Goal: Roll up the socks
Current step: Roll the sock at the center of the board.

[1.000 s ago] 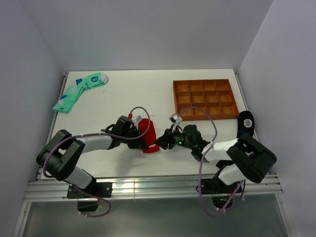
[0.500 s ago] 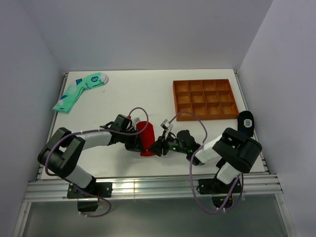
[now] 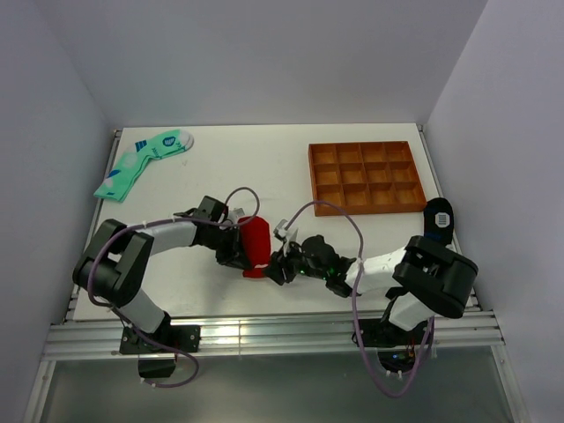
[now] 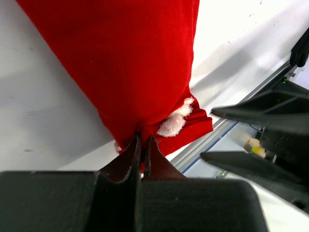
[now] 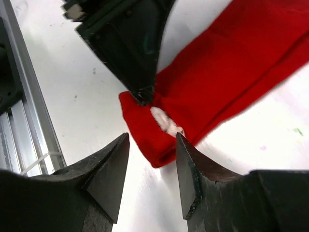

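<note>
1. Left gripper (image 4: 141, 141) is pinched tight on a fold of the red socks (image 4: 130, 63), at the end bearing a small white mark (image 4: 174, 123).
2. Right gripper (image 5: 152, 142) has its jaws parted and holds nothing, poised just beside that same end.
3. The socks look soft, light and limp. They would likely sag or unroll if released, so the firmest hold is probably the end edge, through both layers.
4. They lie on the white table (image 3: 264, 167), near its front edge, between the two arms.
5. A brown tray (image 3: 312, 181), a mint-green sock (image 3: 141, 163) and a black sock (image 3: 438, 218) sit well apart from the work. Pale walls close in three sides.
</note>
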Motion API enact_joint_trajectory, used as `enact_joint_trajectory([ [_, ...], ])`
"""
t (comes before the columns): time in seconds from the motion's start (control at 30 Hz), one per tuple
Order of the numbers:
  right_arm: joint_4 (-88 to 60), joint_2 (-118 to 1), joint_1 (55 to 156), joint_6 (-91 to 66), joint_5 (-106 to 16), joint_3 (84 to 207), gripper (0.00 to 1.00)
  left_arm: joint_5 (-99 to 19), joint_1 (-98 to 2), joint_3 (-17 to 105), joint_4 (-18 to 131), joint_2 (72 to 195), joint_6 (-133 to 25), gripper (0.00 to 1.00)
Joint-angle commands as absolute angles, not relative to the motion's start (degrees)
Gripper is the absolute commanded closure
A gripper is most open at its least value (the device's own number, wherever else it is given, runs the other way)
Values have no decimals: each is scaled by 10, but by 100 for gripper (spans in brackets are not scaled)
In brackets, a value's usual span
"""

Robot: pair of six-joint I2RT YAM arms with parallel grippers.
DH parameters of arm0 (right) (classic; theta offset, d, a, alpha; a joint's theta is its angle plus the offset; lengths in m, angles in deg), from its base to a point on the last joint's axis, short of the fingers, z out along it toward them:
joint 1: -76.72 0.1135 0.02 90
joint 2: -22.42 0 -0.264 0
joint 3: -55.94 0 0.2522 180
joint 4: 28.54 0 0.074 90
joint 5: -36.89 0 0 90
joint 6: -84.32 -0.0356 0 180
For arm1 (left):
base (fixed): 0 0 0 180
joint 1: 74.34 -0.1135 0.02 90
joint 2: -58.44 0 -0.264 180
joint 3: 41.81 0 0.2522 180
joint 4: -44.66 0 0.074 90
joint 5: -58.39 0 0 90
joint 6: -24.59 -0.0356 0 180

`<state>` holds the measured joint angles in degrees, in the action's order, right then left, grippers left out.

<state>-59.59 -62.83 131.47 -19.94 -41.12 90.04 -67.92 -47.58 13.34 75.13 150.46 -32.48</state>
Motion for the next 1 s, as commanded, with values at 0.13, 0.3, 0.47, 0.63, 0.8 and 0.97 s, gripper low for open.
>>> enact_joint_trajectory([
  [0.13,-541,-648,1353,-153,-464,961,49,-717,-496,173,813,1545,-384,100],
  [0.3,-526,-659,1366,-139,-477,974,49,-729,-503,179,822,1565,-395,100],
  [0.47,-534,-666,1370,-133,-501,971,49,-738,-510,181,829,1576,-399,100],
  [0.63,-539,-626,1374,-135,-546,950,50,-740,-510,180,829,1578,-399,100],
  [0.8,-558,-567,1373,-147,-584,912,50,-740,-511,180,829,1579,-399,100],
  [0.97,-554,-542,1374,-142,-558,904,50,-741,-512,180,831,1579,-400,100],
])
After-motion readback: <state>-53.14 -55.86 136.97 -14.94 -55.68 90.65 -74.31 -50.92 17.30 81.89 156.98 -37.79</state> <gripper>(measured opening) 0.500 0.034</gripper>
